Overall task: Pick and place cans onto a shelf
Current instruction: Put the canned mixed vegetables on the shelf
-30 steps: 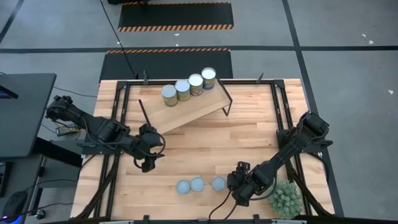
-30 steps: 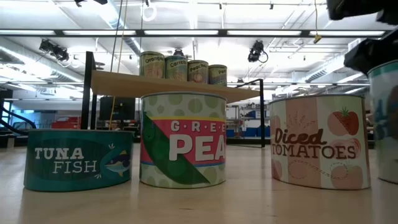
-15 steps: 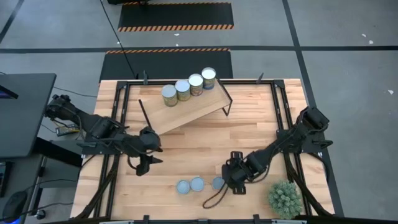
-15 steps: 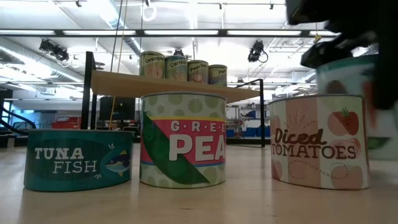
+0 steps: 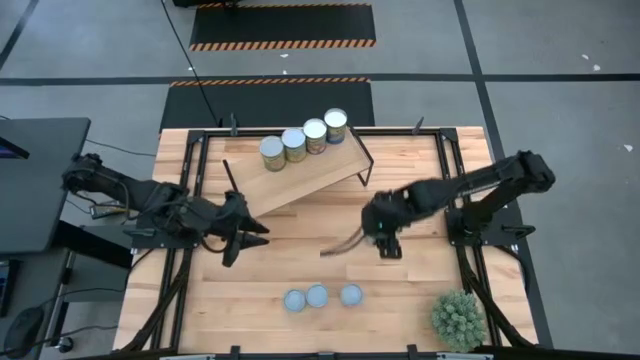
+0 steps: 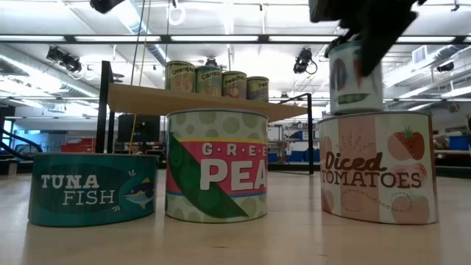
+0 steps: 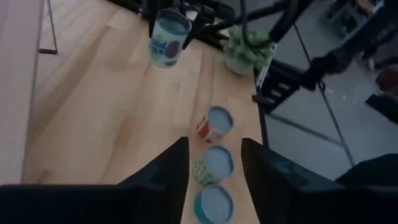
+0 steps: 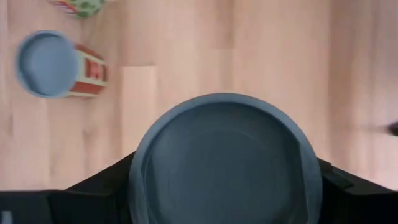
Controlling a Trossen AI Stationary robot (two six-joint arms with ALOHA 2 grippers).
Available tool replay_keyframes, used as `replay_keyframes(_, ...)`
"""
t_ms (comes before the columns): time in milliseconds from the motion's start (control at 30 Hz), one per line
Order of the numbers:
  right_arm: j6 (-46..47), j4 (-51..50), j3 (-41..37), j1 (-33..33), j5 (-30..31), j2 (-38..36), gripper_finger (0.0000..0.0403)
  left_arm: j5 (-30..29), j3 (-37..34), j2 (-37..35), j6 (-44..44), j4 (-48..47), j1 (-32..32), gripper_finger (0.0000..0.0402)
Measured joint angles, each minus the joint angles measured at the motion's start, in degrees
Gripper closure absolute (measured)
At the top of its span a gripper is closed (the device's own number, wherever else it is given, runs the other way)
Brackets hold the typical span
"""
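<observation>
Above the bench (image 5: pixel 300 250), just on the near side of the shelf (image 5: pixel 300 172), the right gripper (image 5: pixel 381 232) carries a small can (image 8: pixel 225 163) clear of the wood, its jaws clamped on the can's sides. The low view shows this held can's label hanging above the diced tomatoes can (image 6: pixel 379 168). Being rigid, smooth metal with a paper wrap, the can should neither crush nor flex; I judge it fairly heavy if full, and liable to slip or twist if gripped only near the rim, so a mid-height hold on opposite sides suits it best.

Four taller cans (image 5: pixel 303 140) already stand in a row along the shelf's far edge, touching or nearly so. The remaining open board lies on the shelf's near side, toward its left end; since the board is level, a can set down there should stand steady if it goes down flat and is let go gently. The shelf's thin black legs (image 5: pixel 364 160) and the standing row are the things to avoid on the way in.

Three short cans with blue-grey tops wait in a close row well on the near side of the shelf: tuna fish (image 6: pixel 93 188), green peas (image 6: pixel 216 165) and the tomatoes. A potted plant (image 5: pixel 458 318) sits beside them. Off the shelf's left end, the left gripper (image 5: pixel 243 229) waits with jaws apart, holding nothing.
</observation>
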Motion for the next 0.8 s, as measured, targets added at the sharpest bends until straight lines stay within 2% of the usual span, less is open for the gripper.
replay_keyframes(167,-11.1,-3.3,2.5,-8.8,-2.1,-0.9,0.0113,-0.7,-1.8,-0.8,-1.2,4.3,3.5,0.0259)
replay_keyframes(433,-29.3,-5.5,15.6,-21.2,-4.6,5.7,0.0112,-2.3,-1.9,-1.2,2.1,9.4,11.6,0.026)
replay_keyframes(667,-39.9,-9.1,28.0,-26.7,-3.8,11.0,0.0112,-1.9,-1.9,-1.2,3.2,12.1,15.2,0.026)
replay_keyframes(800,-45.4,-9.3,30.9,-30.3,-3.6,12.4,0.0112,-1.9,-1.9,-1.2,3.3,12.7,15.6,0.026)
